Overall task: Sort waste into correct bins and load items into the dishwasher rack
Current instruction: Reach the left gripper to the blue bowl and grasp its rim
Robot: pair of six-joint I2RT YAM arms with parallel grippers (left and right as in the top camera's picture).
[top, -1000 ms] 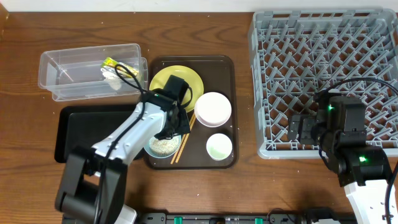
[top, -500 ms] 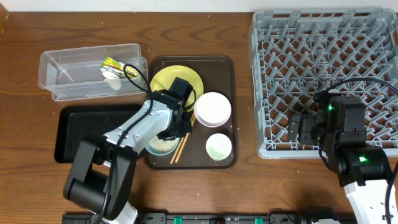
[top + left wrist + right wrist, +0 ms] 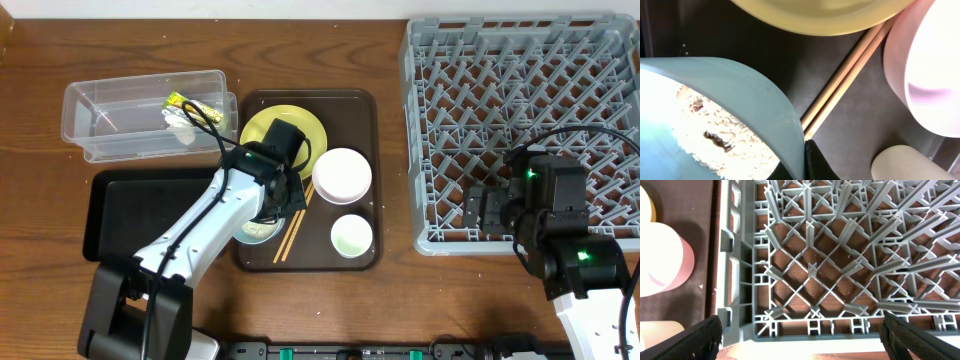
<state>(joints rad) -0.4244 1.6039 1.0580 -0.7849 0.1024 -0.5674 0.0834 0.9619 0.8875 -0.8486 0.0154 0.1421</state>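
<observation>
The left arm hides most of the blue bowl (image 3: 252, 236) of rice (image 3: 715, 130) at the tray's (image 3: 355, 110) near-left corner. Its rim sits at the left jaws; both fingers show, shut on the rim. Right of the tray, the right jaws gape.

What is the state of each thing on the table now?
Blue bowl: holds rice, rim in left gripper
Yellow plate: empty
White bowl: empty
Green cup: upright, empty
Chopsticks: lying flat
Clear tub: holds a wrapper
Black tray: nothing seen in it
Rack: empty
Right gripper: open
</observation>
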